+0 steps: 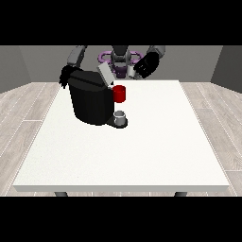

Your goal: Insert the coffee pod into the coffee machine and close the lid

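Note:
A black coffee machine [90,101] stands on the white table [142,151] at the back left. Its grey lid [105,73] is tilted up and open. A red part [120,93] sits at the machine's front top, and a grey cup [121,117] rests on its base below. The hand at the view's right [146,64] hovers high behind the machine's right side, next to a small white cylinder [130,71] that looks like the pod. The hand at the view's left [66,75] is partly hidden behind the machine's back left corner.
The table reaches forward and right of the machine. A wooden floor surrounds it, with grey walls behind the robot [121,54].

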